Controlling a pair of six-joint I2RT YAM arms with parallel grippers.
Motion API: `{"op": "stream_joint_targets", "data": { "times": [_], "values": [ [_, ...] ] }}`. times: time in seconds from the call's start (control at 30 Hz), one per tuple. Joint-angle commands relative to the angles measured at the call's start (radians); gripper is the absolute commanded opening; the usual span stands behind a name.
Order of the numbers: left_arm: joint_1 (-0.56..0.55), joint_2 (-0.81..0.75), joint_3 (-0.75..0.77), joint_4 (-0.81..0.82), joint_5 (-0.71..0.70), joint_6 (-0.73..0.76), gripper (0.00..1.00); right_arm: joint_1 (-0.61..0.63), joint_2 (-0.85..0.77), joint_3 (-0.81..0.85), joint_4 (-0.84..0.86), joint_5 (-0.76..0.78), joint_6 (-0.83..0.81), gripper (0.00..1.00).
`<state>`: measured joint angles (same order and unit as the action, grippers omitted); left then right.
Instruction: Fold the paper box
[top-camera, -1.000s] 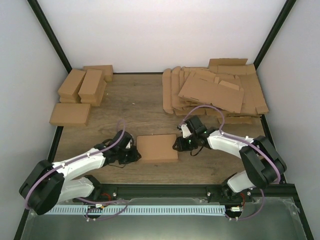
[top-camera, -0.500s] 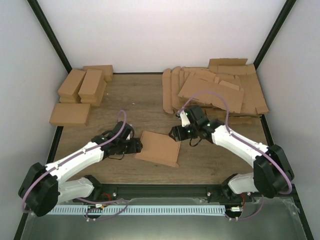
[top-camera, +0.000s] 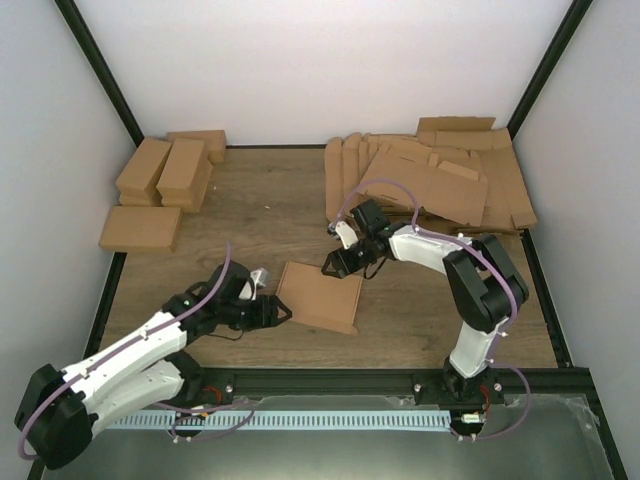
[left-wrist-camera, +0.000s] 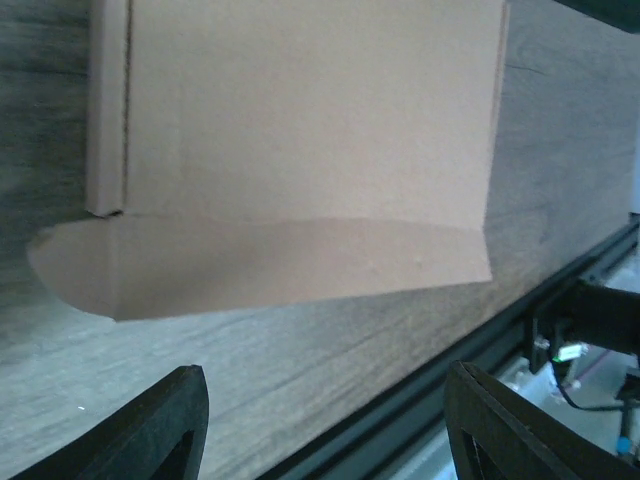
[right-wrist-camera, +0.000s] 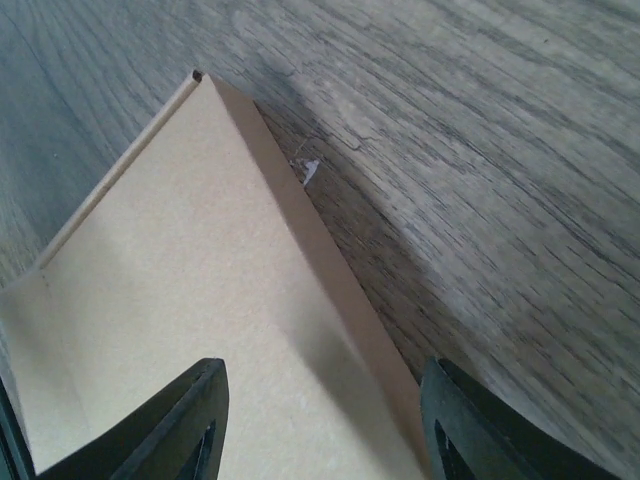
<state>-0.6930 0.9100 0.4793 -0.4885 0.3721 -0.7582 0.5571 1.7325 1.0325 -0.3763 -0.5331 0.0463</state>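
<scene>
**Steady at one edge, fold at the other**

The paper box (top-camera: 320, 297) lies on the table (top-camera: 270, 210) in the near middle, turned a little askew, between my two arms. The pile of flat cardboard sheets (top-camera: 430, 185) at the far right and the narrow boxes (top-camera: 165, 170) at the far left are well apart from it.

My left hand (top-camera: 280, 312) is just beside the left end of the box, and its fingers (left-wrist-camera: 150, 420) are spread wide with nothing between them. In the left wrist view a rounded flap (left-wrist-camera: 260, 265) sticks out from the box toward this hand. It is low over the wood, and I cannot tell whether it touches.

My right hand (top-camera: 332, 268) is over the middle of the far edge of the box. It is also wide open and holds nothing; the edge shows between its fingers (right-wrist-camera: 190, 410).

I judge that the step in hand is to close this flap. To do it well, I would first press the right hand down on its edge, because the box is light and will slide on the smooth wood if only one side pushes. Then I would bring the left hand lower, put one finger under the rounded edge, and turn the flap over its crease slowly. The push should go along the box and not downward, otherwise the thin cardboard may buckle away from the crease.
</scene>
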Motion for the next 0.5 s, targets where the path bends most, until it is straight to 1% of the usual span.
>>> {"op": "stream_joint_targets", "data": {
  "times": [0.0, 0.1, 0.17, 0.3, 0.33, 0.47],
  "values": [
    [-0.013, -0.064, -0.019, 0.044, 0.088, -0.050, 0.67, -0.019, 0.063, 0.064, 0.031, -0.077, -0.058, 0.54],
    [-0.017, -0.091, -0.020, 0.050, 0.110, -0.056, 0.67, -0.030, 0.089, 0.063, 0.046, -0.096, -0.066, 0.51],
    [-0.019, -0.099, -0.027, 0.059, 0.122, -0.060, 0.65, -0.033, 0.110, 0.069, 0.044, -0.099, -0.071, 0.50],
    [-0.021, -0.089, -0.036, 0.064, 0.126, -0.055, 0.64, -0.045, 0.123, 0.068, 0.059, -0.098, -0.072, 0.50],
    [-0.021, -0.085, -0.038, 0.068, 0.129, -0.055, 0.64, -0.047, 0.126, 0.070, 0.058, -0.100, -0.074, 0.48],
    [-0.024, -0.079, -0.046, 0.098, 0.148, -0.058, 0.62, -0.055, 0.159, 0.087, 0.033, -0.122, -0.088, 0.35]
  ]
}}
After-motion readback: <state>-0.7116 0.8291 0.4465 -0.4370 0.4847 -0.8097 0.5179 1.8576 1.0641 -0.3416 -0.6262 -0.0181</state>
